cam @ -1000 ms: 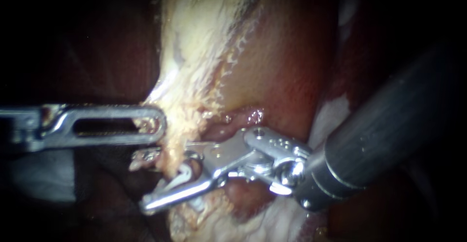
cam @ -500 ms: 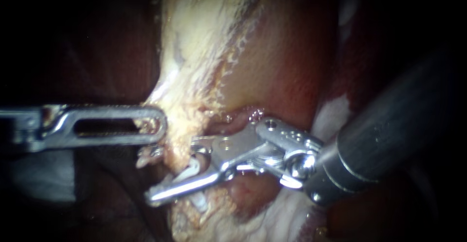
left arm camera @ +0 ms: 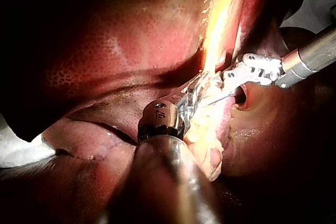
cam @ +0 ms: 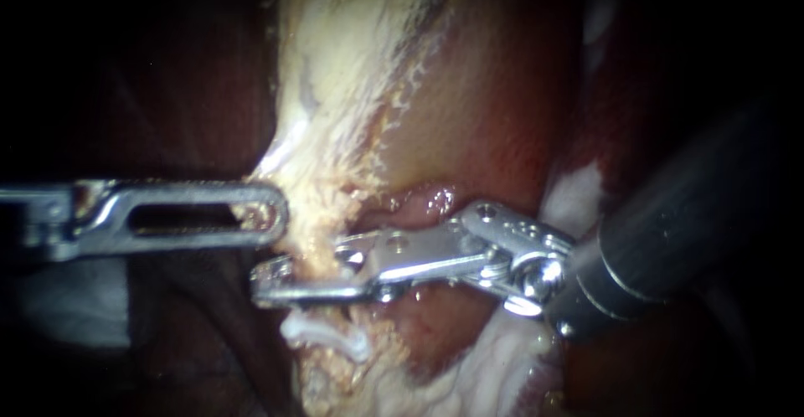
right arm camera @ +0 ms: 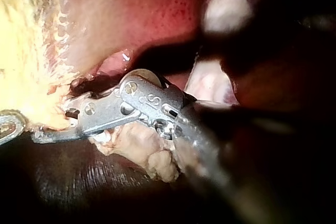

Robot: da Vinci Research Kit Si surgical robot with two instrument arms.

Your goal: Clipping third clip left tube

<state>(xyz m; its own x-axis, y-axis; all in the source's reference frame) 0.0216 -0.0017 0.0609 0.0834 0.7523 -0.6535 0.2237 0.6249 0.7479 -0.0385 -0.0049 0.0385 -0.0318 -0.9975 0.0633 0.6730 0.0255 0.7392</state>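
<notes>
White clip (cam: 327,339) sits nearest, on the tube (cam: 308,249). Just beyond it, the right instrument (cam: 270,287) has its jaws squeezed across that tube: stay square, close fully. Left, the left instrument (cam: 270,214) grips pale tissue (cam: 335,90), giving tension.

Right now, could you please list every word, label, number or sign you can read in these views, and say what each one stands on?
Only the letter "S" can be read clearly.
Left instrument: a small engraved mark on the metal wrist behind its tip, ending in "S", the character before it too small to read for certain.
Right instrument: tiny marks on its metal wrist, an "S" among them, the rest too blurred to read.
Liver and surrounding tissue: no writing or signs.
</notes>
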